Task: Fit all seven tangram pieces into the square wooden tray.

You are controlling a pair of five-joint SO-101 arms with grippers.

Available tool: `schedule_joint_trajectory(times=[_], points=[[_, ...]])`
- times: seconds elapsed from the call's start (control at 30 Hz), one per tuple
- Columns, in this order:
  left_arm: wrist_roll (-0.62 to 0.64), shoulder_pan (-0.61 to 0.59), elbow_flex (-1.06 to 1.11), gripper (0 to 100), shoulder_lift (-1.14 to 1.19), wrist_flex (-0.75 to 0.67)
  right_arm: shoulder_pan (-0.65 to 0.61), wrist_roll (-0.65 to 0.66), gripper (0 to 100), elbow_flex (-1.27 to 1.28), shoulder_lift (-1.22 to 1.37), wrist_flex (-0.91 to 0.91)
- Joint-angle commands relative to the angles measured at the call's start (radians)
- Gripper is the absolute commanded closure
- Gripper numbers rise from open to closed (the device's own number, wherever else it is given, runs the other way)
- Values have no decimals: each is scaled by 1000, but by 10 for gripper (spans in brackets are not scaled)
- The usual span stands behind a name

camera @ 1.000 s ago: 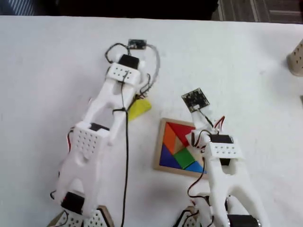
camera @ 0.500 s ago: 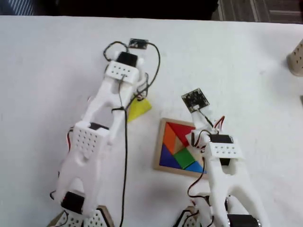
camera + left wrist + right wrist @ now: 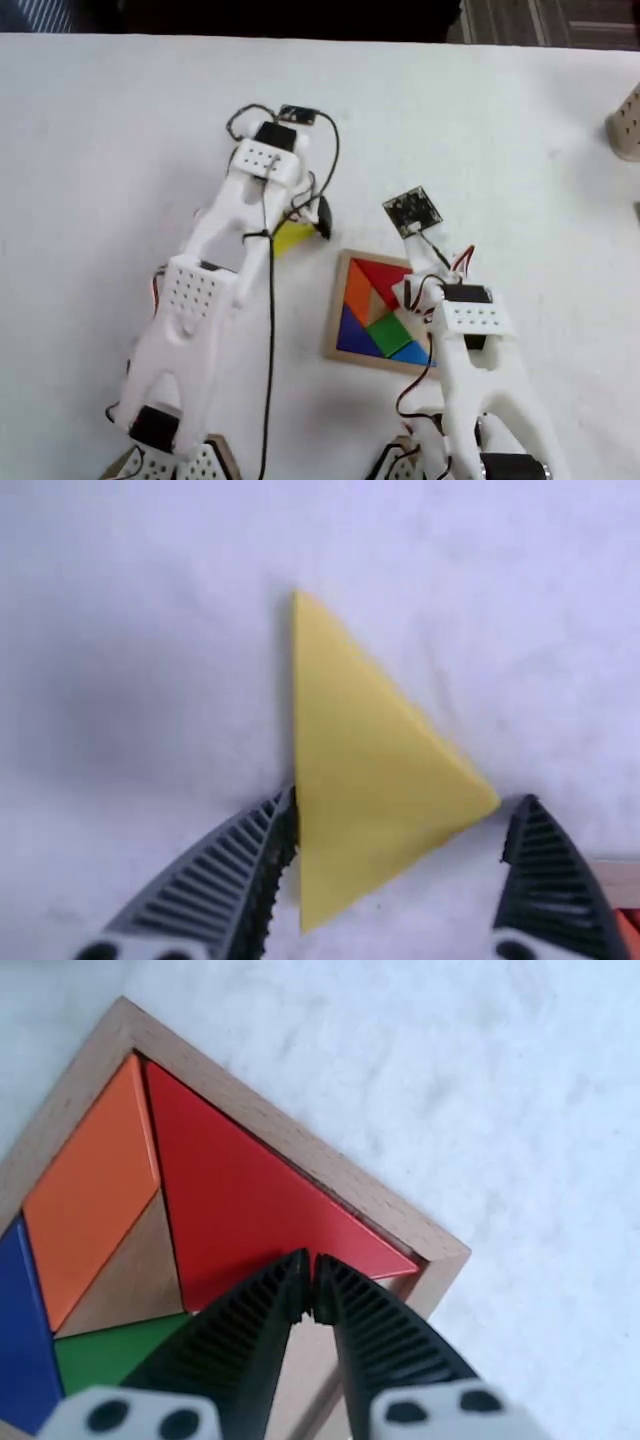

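A yellow triangle [image 3: 370, 770] [image 3: 290, 238] lies flat on the white table, just left of the square wooden tray [image 3: 333, 310] [image 3: 300, 1150]. My left gripper [image 3: 400, 815] [image 3: 308, 218] is open, one finger on each side of the triangle. The tray holds a red triangle [image 3: 240, 1210], an orange parallelogram [image 3: 90, 1200], a green piece [image 3: 110, 1355] and blue pieces [image 3: 355, 335]. A triangle of bare wood [image 3: 130, 1270] shows between orange, red and green. My right gripper [image 3: 310, 1270] [image 3: 415, 292] is shut and holds nothing, low over the red triangle near the tray's far right rim.
A beige perforated object [image 3: 625, 125] stands at the right table edge. Black cables [image 3: 268, 320] run along the left arm. Both arm bases sit at the near edge. Open white table lies to the left and at the back.
My left arm has shifted slightly toward the near side, and its gripper now straddles the yellow triangle, covering more of it. The right arm has not moved.
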Motion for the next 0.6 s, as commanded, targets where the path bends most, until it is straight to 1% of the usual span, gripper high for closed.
schedule_joint_trajectory(times=[0.0, 0.1, 0.27, 0.33, 0.4, 0.57], points=[[-12, 22, -40, 664, -2, -28, 4, 8, 978, -6, -33, -4], [-8, 38, -38, 683, -5, -29, 4, 8, 978, -6, -33, -4], [-12, 27, -40, 858, -13, -84, 4, 8, 978, -6, -33, -4], [-12, 21, -40, 913, -13, -100, 4, 8, 978, -6, -33, -4], [-12, 19, -40, 935, -13, -103, 4, 8, 978, -6, -33, -4], [-12, 19, -40, 939, -15, -101, 4, 8, 978, -6, -33, -4]])
